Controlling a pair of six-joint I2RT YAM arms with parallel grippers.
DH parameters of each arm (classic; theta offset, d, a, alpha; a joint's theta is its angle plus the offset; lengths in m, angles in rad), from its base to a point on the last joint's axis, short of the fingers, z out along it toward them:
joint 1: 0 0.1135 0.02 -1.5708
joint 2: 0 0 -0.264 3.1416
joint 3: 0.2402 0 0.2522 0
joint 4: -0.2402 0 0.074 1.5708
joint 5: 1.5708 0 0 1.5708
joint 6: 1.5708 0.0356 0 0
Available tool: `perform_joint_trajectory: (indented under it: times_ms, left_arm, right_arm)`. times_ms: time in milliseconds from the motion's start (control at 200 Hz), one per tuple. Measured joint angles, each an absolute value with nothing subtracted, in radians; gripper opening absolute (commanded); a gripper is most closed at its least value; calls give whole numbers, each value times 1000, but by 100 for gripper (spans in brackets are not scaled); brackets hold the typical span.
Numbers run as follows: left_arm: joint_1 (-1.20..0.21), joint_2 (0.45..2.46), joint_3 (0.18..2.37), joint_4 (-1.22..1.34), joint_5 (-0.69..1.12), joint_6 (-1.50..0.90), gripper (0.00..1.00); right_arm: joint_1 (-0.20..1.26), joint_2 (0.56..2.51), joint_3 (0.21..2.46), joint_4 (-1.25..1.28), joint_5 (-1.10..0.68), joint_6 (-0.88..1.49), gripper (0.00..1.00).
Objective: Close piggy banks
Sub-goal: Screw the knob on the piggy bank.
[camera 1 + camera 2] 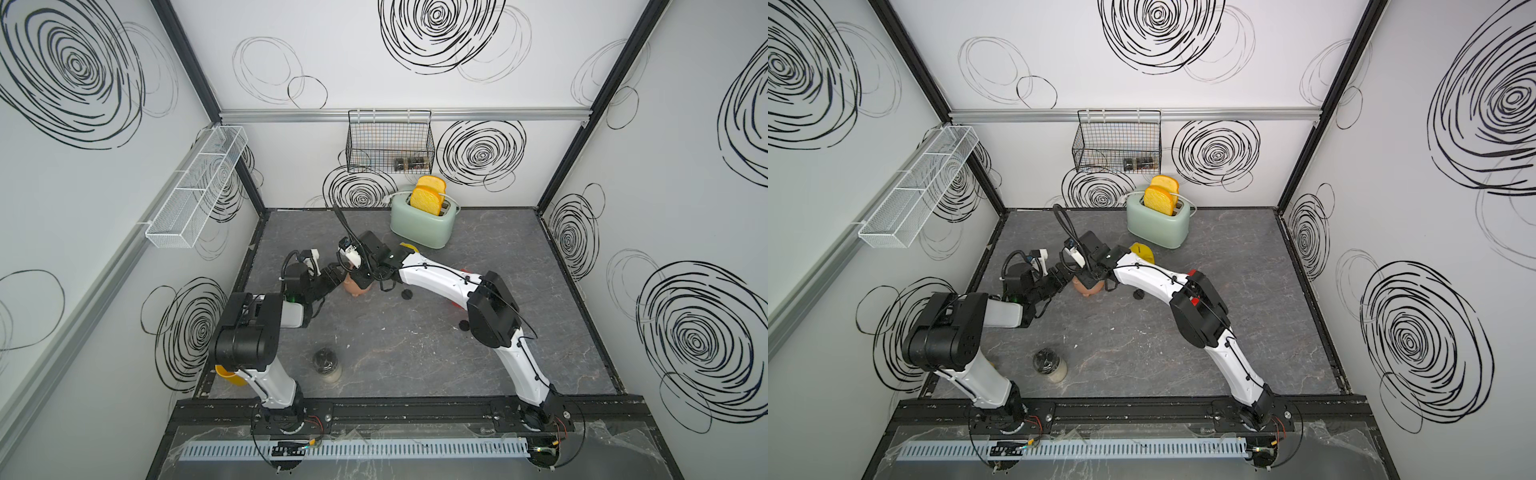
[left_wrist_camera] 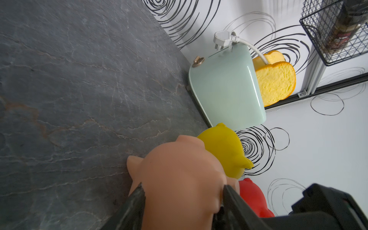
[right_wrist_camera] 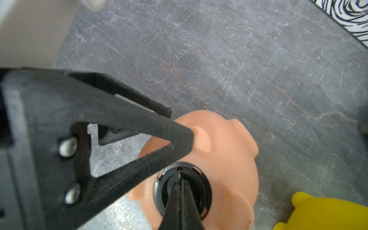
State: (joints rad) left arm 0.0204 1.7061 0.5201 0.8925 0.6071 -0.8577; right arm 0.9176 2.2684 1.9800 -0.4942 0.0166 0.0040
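The pale pink piggy bank point(image 1: 356, 289) is gripped across its body by the left tool point(image 2: 183, 192), at the tabletop point(image 1: 415, 345) in front of the mint-green toaster point(image 1: 424, 226). Whether it rests on that surface cannot be told. The right tool point(image 3: 180, 184) is fully closed, its tips set against the black round plug point(image 3: 205, 191) seated in the belly hole. The yellow piggy bank point(image 2: 223, 147) is seen just beside it, the red piggy bank point(image 2: 253, 197) farther off.

Mint toaster point(image 1: 420, 229) with toast point(image 1: 424, 202); black wire basket point(image 1: 365, 145); jar point(image 1: 327, 366)
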Motion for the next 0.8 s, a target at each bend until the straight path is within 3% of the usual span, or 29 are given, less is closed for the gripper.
perform_joint_trajectory:
  times_ms: [300, 801]
  left_arm:
    - [20, 1708, 522, 893, 609, -858, 65]
    - [20, 1714, 529, 892, 606, -858, 65]
  right_arm:
    - [918, 2280, 2005, -523, 17, 5, 0]
    - [906, 2257, 1923, -428, -70, -301, 0]
